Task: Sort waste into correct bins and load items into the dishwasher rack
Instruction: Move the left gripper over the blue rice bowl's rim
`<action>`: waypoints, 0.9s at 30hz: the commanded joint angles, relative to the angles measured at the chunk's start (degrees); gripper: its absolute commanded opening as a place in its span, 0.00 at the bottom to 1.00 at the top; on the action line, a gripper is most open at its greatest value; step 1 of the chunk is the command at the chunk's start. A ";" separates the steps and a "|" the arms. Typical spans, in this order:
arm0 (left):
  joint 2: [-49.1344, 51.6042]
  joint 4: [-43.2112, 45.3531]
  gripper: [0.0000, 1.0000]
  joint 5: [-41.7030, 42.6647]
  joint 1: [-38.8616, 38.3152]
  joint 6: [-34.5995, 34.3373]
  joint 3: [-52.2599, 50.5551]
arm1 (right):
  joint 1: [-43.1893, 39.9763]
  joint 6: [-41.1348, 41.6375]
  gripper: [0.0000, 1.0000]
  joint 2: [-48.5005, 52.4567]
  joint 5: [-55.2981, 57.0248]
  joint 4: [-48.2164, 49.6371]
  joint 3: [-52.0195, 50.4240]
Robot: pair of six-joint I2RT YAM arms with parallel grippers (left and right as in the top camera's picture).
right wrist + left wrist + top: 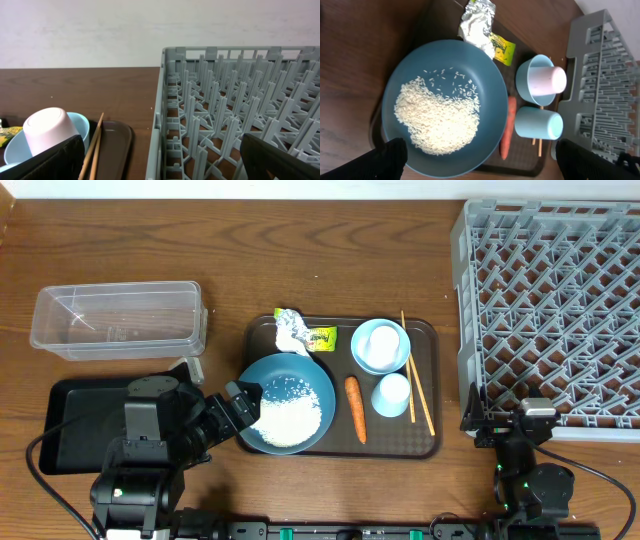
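The left gripper point(243, 405), fingers spread apart, hangs at the near-left corner of the brown tray point(395, 442), beside the rim of the big bowl point(285, 364). The step in hand looks like taking that bowl to dump its rice point(290, 415), which calls for closing on the rim and keeping it level. Also on the brown tray are a small bowl point(355, 346) holding an upturned cup point(383, 345), a second cup point(391, 393), the carrot point(354, 408), chopsticks point(418, 380), wrapper point(292, 330) and packet point(321, 337); the clear tub point(120, 288) and black bin point(75, 420) to its left and the rack point(560, 300) to its right show nothing inside, and the right gripper point(512, 422), likewise open-fingered, sits to its right by the rack.
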 commanded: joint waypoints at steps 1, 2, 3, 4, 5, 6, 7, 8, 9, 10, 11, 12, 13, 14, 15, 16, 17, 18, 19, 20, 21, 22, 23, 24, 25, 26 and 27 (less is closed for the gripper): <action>-0.09 -0.81 0.98 1.09 -0.15 0.17 1.36 | -0.31 -0.68 0.99 -0.31 0.17 -0.26 -0.07; -0.09 -1.25 0.98 1.01 -0.15 0.17 1.44 | -0.31 -0.68 0.99 -0.31 0.17 -0.26 -0.07; -0.09 -1.75 0.98 0.92 -0.20 0.24 1.57 | -0.31 -0.68 0.99 -0.31 0.17 -0.26 -0.07; -0.09 -2.27 0.98 0.83 -0.26 0.44 1.66 | -0.31 -0.68 0.99 -0.31 0.17 -0.26 -0.07; -0.09 -2.91 0.98 0.24 -0.33 0.44 1.79 | -0.31 -0.68 0.99 -0.31 0.15 -0.26 -0.07; -0.07 -3.89 0.98 -1.33 -0.66 0.44 2.03 | -0.31 -0.68 0.99 -0.31 0.17 -0.24 -0.07; -0.04 -4.87 0.98 -3.21 -1.09 0.44 2.29 | -0.31 -0.68 0.99 -0.31 0.17 -0.26 -0.07; -0.04 -5.77 0.98 -5.25 -1.66 0.55 2.58 | -0.31 -0.68 0.99 -0.31 0.15 -0.24 -0.07; -0.04 -6.58 0.98 -6.97 -2.29 0.72 2.86 | -0.31 -0.68 0.99 -0.31 0.17 -0.26 -0.07; -0.04 -7.32 0.98 -8.68 -3.08 0.87 3.26 | -0.31 -0.66 0.99 -0.31 0.17 -0.26 -0.07; -0.04 -7.82 0.98 -9.94 -3.80 0.85 3.61 | -0.31 -0.68 0.99 -0.31 0.17 -0.26 -0.07; -0.04 -8.07 0.98 -10.91 -4.50 0.85 3.96 | -0.31 -0.68 0.99 -0.31 0.17 -0.26 -0.07; -0.04 -8.28 0.98 -11.74 -5.33 0.85 4.35 | -0.31 -0.68 0.99 -0.31 0.17 -0.26 -0.07; -0.04 -8.39 0.98 -12.46 -5.99 0.83 4.68 | -0.31 -0.68 0.99 -0.31 0.17 -0.26 -0.07; -0.02 -8.61 0.98 -13.38 -6.64 0.81 5.09 | -0.31 -0.68 0.99 -0.31 0.17 -0.26 -0.07; -0.02 -9.16 0.98 -14.80 -7.32 0.76 5.75 | -0.31 -0.68 0.99 -0.31 0.17 -0.26 -0.07; 0.00 -9.73 0.98 -16.33 -7.80 0.61 6.38 | -0.31 -0.68 0.99 -0.31 0.17 -0.26 -0.07; 0.11 -10.51 0.98 -18.40 -8.20 0.15 7.15 | -0.31 -0.68 0.99 -0.31 0.17 -0.26 -0.07; 0.39 -11.47 0.98 -20.85 -8.50 -0.13 8.17 | -0.31 -0.68 0.99 -0.31 0.17 -0.26 -0.07; 0.76 -12.24 0.98 -22.49 -8.55 -0.11 9.09 | -0.31 -0.68 0.99 -0.31 0.17 -0.26 -0.07; 1.20 -12.85 0.98 -23.78 -8.55 -0.11 10.01 | -0.31 -0.68 0.99 -0.31 0.15 -0.26 -0.07; 1.77 -13.25 0.98 -24.96 -8.55 -0.33 10.97 | -0.31 -0.68 0.99 -0.31 0.17 -0.26 -0.07; 2.19 -13.03 0.98 -25.18 -8.52 -0.33 11.50 | -0.31 -0.68 0.99 -0.31 0.17 -0.26 -0.07; 2.56 -12.13 0.98 -25.16 -8.55 -0.37 11.72 | -0.31 -0.68 0.99 -0.31 0.15 -0.24 -0.07; 2.71 -11.54 0.98 -25.14 -8.55 -0.94 11.72 | -0.31 -0.68 0.99 -0.31 0.17 -0.26 -0.07; 2.97 -10.95 0.98 -25.11 -8.55 -2.12 11.69 | -0.31 -0.68 0.99 -0.31 0.17 -0.26 -0.07; 3.13 -10.51 0.98 -24.92 -8.55 -3.28 11.69 | -0.31 -0.68 0.99 -0.31 0.17 -0.24 -0.07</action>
